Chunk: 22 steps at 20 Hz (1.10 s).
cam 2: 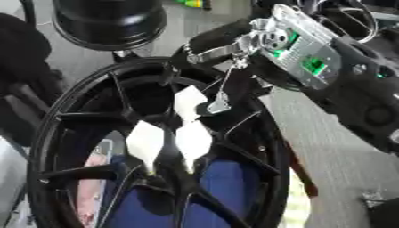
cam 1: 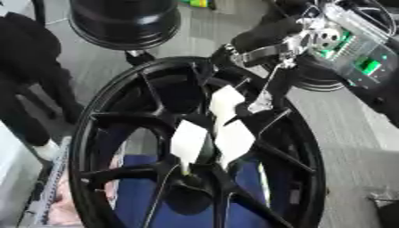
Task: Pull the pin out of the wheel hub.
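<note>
A: Count of wheels?

B: At least three. One large black hub (cam 1: 195,147) fills the view, tilted; thin paired spokes, glossy, running to a dark centre. A second black rim (cam 1: 124,20) stands behind it at the top, smooth and drum-shaped.

A: White items on the hub?

B: Three white blocks (cam 1: 191,140), solid and roughly cube-shaped, matte, clustered near the centre.

A: The pin?

B: One thin silver rod (cam 2: 224,87) hangs from the right hand (cam 2: 214,42) down to a small metal end piece near the upper block. Cannot tell whether its tip sits in the hub.

A: Hand state?

B: Right hand enters from upper right, black fingers curled over the hub's upper rim, open at the rod's top. Left hand does not show.

A: Below the hub?

B: Blue surface (cam 1: 144,196), seen through the spokes.
</note>
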Each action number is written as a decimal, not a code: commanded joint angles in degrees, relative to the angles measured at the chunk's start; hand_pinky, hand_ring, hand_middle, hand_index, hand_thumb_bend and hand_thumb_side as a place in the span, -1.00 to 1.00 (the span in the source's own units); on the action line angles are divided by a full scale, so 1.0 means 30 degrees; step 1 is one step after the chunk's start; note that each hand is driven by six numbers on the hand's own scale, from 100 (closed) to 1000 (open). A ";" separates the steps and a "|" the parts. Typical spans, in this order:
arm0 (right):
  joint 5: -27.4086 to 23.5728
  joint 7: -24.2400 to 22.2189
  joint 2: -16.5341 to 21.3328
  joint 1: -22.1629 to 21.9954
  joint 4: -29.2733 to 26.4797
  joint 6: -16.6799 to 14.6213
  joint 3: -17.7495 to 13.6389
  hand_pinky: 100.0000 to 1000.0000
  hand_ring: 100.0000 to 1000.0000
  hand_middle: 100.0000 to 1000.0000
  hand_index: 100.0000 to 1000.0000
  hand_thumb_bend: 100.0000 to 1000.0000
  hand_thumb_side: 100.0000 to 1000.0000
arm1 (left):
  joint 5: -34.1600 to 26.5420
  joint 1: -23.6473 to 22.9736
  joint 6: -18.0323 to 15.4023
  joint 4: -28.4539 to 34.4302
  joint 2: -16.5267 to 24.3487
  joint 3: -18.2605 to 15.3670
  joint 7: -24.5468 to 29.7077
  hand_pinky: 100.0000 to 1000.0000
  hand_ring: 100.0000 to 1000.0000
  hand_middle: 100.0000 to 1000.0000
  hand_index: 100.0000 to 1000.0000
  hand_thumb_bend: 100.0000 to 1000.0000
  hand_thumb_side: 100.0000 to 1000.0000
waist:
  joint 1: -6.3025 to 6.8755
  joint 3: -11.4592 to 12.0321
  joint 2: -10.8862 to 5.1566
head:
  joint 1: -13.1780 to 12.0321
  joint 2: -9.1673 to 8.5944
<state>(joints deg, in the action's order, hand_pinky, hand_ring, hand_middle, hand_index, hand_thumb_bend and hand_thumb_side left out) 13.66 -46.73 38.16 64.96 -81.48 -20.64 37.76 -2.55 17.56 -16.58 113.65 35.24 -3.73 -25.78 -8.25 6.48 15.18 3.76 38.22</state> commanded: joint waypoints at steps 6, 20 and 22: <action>0.0544 -0.1744 0.0304 0.0077 0.0802 -0.2221 -0.0415 0.80 0.76 0.68 0.82 -0.50 -0.84 | -0.0157 0.0191 -0.0081 0.0315 0.0434 -0.0168 0.0005 0.46 0.58 0.39 0.64 -0.79 0.12 | 0.0118 0.0074 -0.0240 | 0.0249 0.0085; -0.0588 -0.1744 -0.0037 0.0308 0.0973 -0.2130 0.0115 0.80 0.74 0.62 0.75 -0.59 -0.73 | -0.0122 0.0151 0.0051 0.0315 0.0366 -0.0233 -0.0087 0.46 0.59 0.40 0.64 -0.78 0.12 | 0.0059 0.0065 -0.0314 | 0.0331 0.0235; -0.0579 -0.1744 -0.0063 0.0237 0.1139 -0.2264 0.0184 0.80 0.74 0.61 0.75 -0.60 -0.74 | -0.0122 0.0149 0.0045 0.0315 0.0360 -0.0258 -0.0105 0.46 0.59 0.39 0.64 -0.78 0.12 | 0.0042 0.0087 -0.0319 | 0.0340 0.0266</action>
<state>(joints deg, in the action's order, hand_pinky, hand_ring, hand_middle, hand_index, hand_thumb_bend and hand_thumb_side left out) 12.18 -46.10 37.08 64.55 -78.17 -21.28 38.81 -2.97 17.58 -16.45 113.65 35.23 -3.76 -25.95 -8.57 6.72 15.49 4.56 38.77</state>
